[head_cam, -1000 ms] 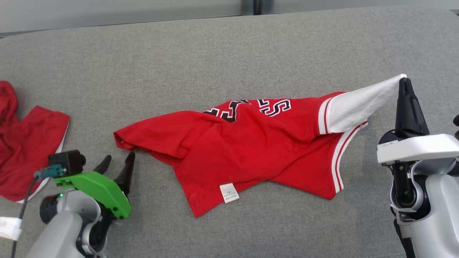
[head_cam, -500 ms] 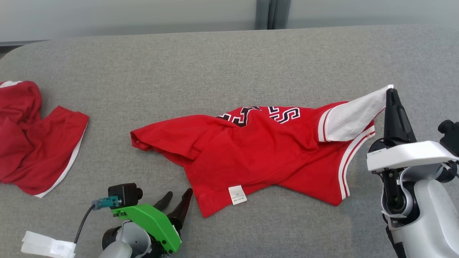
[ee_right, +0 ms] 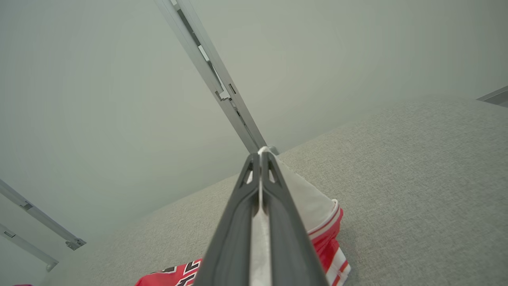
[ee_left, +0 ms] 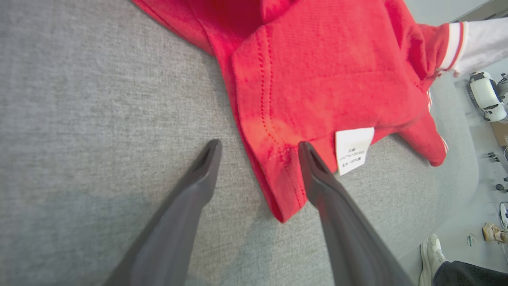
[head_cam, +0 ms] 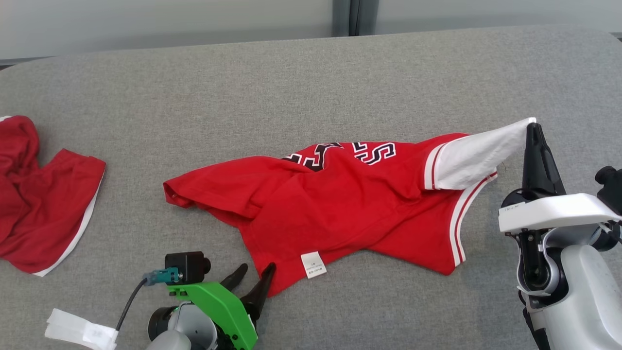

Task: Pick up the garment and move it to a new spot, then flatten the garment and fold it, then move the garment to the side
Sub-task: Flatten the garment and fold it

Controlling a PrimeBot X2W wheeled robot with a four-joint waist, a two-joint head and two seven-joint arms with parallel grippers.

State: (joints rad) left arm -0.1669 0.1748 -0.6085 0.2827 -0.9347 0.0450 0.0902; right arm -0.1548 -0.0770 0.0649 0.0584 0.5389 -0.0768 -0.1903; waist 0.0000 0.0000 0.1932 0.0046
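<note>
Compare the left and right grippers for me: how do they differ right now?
The left gripper is open, the right gripper shut. The left's fingers straddle the hem corner of the red, white-trimmed jersey without gripping; the right pinches its white sleeve tip. Both have long dark fingers.

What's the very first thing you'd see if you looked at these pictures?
The big red jersey with black-and-white lettering lies rumpled in the middle of the grey fabric surface. At the right, the right hand is shut on the tip of its white sleeve, while the open left hand sits at the near hem corner. Another red garment lies crumpled at the far left.
</note>
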